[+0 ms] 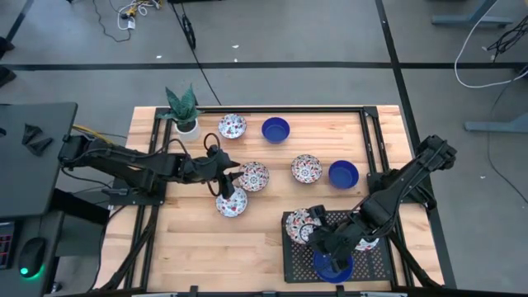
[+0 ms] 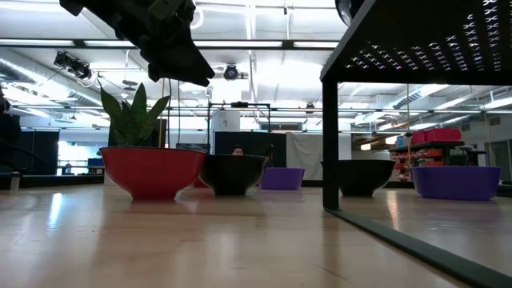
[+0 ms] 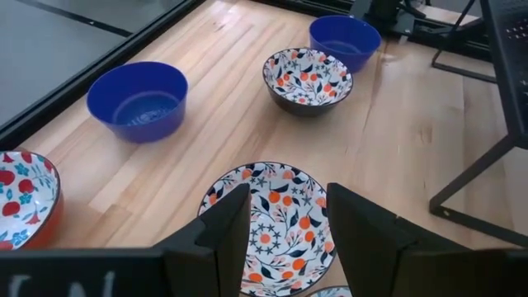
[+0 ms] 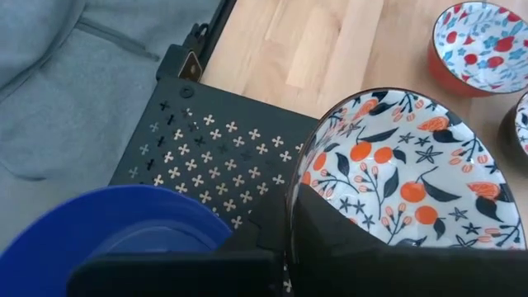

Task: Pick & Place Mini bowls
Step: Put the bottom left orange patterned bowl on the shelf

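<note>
The right arm reaches diagonally from the table's right edge down to the black perforated metal tray [image 1: 297, 262] at the near edge. The right gripper [image 1: 320, 239] is clamped on the rim of a floral bowl [image 4: 412, 169], white with orange fruit and dark leaves, held over the tray. Beside it on the tray sits a glossy cobalt blue bowl [image 1: 332, 266].

The left arm extends horizontally from the table's left side toward the centre. The left gripper [image 1: 233, 174], fingers [image 3: 227, 227] apart, hovers well above a second floral bowl [image 3: 276, 216] on the light wooden table [image 1: 190, 247], with another floral bowl [image 1: 232, 203] just nearer.

Farther off stand a floral bowl [image 3: 307, 78], two blue bowls [image 3: 138, 99] [image 3: 345, 41] and a red-sided floral bowl [image 1: 233, 126]. A potted plant [image 1: 183, 109] occupies the far left corner.
</note>
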Action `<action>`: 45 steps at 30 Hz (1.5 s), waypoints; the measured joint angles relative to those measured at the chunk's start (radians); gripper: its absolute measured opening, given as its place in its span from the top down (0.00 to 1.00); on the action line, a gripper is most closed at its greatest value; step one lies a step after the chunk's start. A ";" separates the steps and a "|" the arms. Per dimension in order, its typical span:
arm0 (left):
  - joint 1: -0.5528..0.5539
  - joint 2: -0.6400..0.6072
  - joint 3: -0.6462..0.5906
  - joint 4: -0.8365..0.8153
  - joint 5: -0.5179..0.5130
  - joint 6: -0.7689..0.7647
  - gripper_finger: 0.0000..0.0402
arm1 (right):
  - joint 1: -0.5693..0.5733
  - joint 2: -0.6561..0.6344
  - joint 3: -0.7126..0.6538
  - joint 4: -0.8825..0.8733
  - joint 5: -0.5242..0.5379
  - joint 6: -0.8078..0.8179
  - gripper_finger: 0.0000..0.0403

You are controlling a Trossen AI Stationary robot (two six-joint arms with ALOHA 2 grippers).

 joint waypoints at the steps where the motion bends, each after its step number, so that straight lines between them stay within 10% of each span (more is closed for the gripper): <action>1: 0.000 0.000 0.000 0.000 0.000 0.001 0.59 | 0.000 0.000 0.000 0.000 0.000 0.000 0.97; 45: 0.000 0.001 0.000 0.000 0.000 -0.003 0.59 | -0.013 -0.042 -0.005 0.013 -0.033 0.083 0.57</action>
